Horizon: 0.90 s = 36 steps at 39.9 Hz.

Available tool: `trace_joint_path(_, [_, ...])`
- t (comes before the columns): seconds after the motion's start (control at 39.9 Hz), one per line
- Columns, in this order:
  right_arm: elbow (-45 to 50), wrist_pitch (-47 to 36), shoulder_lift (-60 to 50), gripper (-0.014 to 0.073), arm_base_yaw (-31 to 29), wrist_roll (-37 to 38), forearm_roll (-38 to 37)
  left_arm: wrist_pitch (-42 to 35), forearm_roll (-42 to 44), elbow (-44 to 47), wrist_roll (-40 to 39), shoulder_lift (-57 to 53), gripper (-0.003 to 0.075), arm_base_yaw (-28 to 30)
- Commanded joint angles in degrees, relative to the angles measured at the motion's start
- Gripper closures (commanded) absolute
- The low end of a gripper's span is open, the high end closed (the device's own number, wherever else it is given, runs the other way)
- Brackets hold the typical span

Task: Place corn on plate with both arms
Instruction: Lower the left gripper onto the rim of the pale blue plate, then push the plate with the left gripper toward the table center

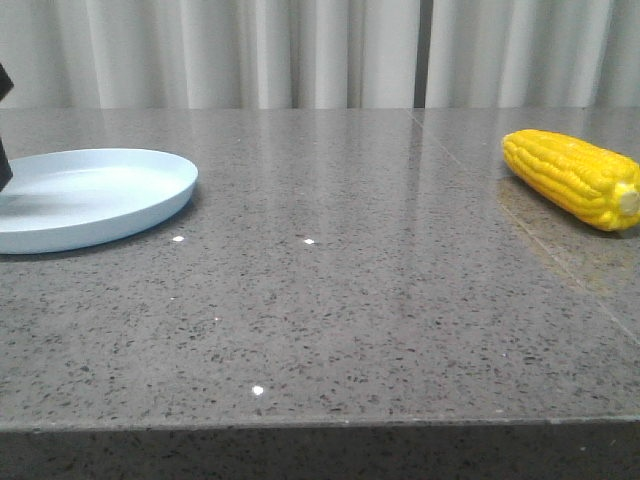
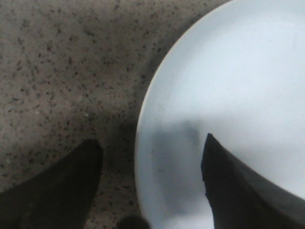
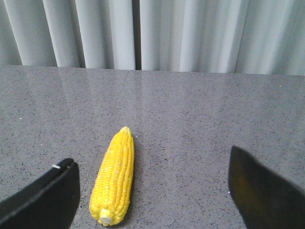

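Observation:
The yellow corn (image 1: pixel 572 178) lies on the table at the far right, its pale stub end toward the front right. The pale blue plate (image 1: pixel 100 190) sits empty at the far left. My left gripper (image 2: pixel 151 143) is open and straddles the plate's rim (image 2: pixel 143 124): one finger is over the table, the other over the plate. Only a black sliver of it (image 1: pixel 4 165) shows in the front view. My right gripper (image 3: pixel 152 160) is open and empty high above the table, well away from the corn (image 3: pixel 114 176). It is out of the front view.
The table is a grey speckled stone top (image 1: pixel 350 300) with its front edge (image 1: pixel 320 425) near the bottom of the front view. A pale curtain (image 1: pixel 300 50) hangs behind the far edge. A seam (image 1: pixel 560 270) runs through the top beside the corn.

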Motion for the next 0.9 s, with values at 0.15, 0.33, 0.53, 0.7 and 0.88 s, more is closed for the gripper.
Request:
trace_joint_path(0.15, [-2.3, -4.4, 0.8, -0.0059, -0.2, -0.5, 0.4, -1.4, -1.1, -1.9, 0.3, -0.7, 0.0475, -0.4])
trace_joint_path(0.33, [-2.3, -4.4, 0.8, -0.0059, -0.2, -0.5, 0.4, -1.4, -1.1, -1.9, 1.2, -0.7, 0.0691, -0.4])
trace_joint_path(0.53, [-2.3, -4.4, 0.8, -0.0059, -0.2, -0.5, 0.4, -1.4, -2.8, -2.9, 1.4, -1.0, 0.0741, -0.4])
trace_joint_path(0.7, [-2.3, -4.4, 0.8, -0.0059, -0.2, -0.5, 0.4, -1.6, -7.7, -6.0, 2.3, -4.7, 0.0741, -3.9])
trace_joint_path(0.88, [-2.3, -4.4, 0.8, -0.0059, -0.2, -0.5, 0.4, -1.5, -17.0, -8.8, 2.3, -4.9, 0.0741, -8.1])
